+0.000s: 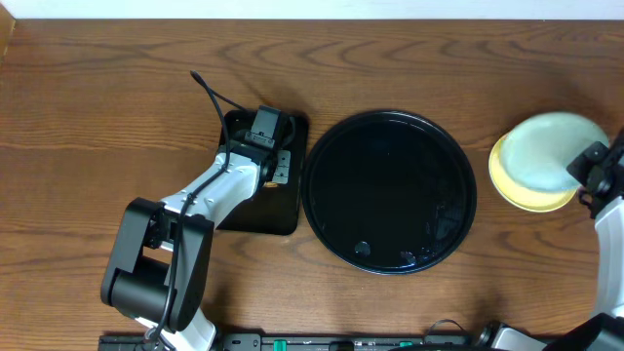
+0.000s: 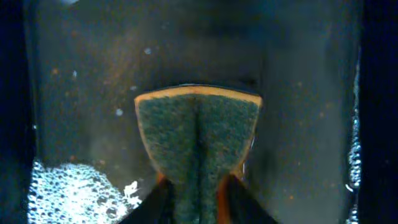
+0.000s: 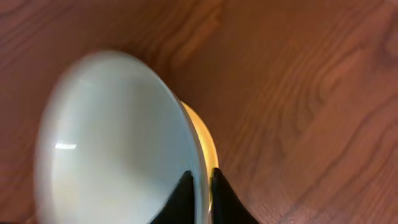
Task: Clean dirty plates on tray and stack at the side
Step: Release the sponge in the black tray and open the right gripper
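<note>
Overhead: left hand (image 2: 196, 186) closed around sponge (image 2: 198, 137) above rectangular tray (image 1: 273, 210), right hand (image 3: 200, 190) closed on mint plate (image 3: 112, 143).

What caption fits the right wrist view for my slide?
Right gripper pinches the rim of a mint-green plate over the yellow plate on the wooden table.

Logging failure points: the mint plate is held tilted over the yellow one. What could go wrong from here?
The right tool pinches the mint plate only by its rim; it might slip or land off-centre on the yellow plate. The sponge in the left tool could drip suds leaving the rectangular tray.
</note>
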